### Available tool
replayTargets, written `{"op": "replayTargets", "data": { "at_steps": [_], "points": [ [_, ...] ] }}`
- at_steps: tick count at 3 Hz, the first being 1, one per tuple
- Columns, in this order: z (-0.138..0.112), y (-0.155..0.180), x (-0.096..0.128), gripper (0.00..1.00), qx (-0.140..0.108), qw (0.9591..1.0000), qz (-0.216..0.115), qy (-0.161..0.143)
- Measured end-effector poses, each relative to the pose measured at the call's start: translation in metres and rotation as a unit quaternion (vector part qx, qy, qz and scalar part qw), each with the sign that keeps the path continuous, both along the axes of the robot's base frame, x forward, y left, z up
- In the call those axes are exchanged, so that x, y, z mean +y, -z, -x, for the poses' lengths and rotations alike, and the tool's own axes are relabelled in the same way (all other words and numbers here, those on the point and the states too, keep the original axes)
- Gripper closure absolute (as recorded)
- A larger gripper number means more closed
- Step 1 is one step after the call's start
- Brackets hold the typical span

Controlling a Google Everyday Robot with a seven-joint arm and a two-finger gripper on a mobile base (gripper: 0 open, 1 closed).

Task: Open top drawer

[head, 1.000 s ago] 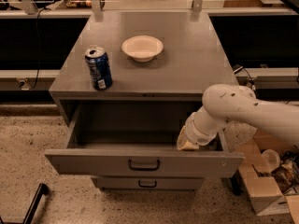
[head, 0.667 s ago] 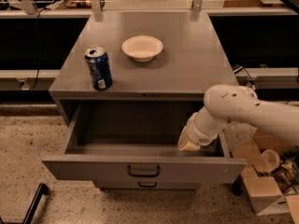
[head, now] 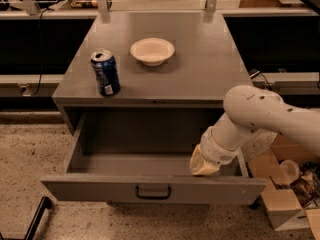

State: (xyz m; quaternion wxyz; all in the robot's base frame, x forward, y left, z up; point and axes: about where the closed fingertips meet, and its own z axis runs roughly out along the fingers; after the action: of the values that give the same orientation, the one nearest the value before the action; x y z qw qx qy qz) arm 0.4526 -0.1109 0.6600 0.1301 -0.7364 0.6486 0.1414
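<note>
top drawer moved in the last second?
Yes. The top drawer slid further out toward the camera, its front now farther from the cabinet top edge. The tool sits inside its right front corner.

Can (head: 105, 73) sits by the front-left corner of the worktop (head: 205, 64), bowl (head: 152, 50) behind-right of it; gripper (head: 203, 164) is in the drawer (head: 150, 189), right end.

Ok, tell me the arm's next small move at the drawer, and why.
Probably keep the gripper low in the top drawer and pull it further out toward the camera. The drawer stands far out of the cabinet, but is still sliding out, so the task doesn't look done yet. The gripper sits low inside its right front corner, just behind its front, so a pull would likely bring the drawer along.
</note>
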Motion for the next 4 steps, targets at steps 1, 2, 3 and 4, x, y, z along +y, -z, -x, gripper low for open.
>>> {"op": "replayTargets", "data": {
  "at_steps": [1,2,3,4],
  "points": [
    [0.028,-0.010,-0.002,1.00,0.034,0.9992,-0.009,-0.022],
    [0.045,-0.019,-0.002,1.00,0.056,0.9975,-0.023,-0.038],
    [0.050,-0.029,-0.002,1.00,0.055,0.9968,-0.043,-0.040],
    [0.033,-0.054,-0.007,1.00,0.003,0.9957,-0.091,-0.015]
  ]
}}
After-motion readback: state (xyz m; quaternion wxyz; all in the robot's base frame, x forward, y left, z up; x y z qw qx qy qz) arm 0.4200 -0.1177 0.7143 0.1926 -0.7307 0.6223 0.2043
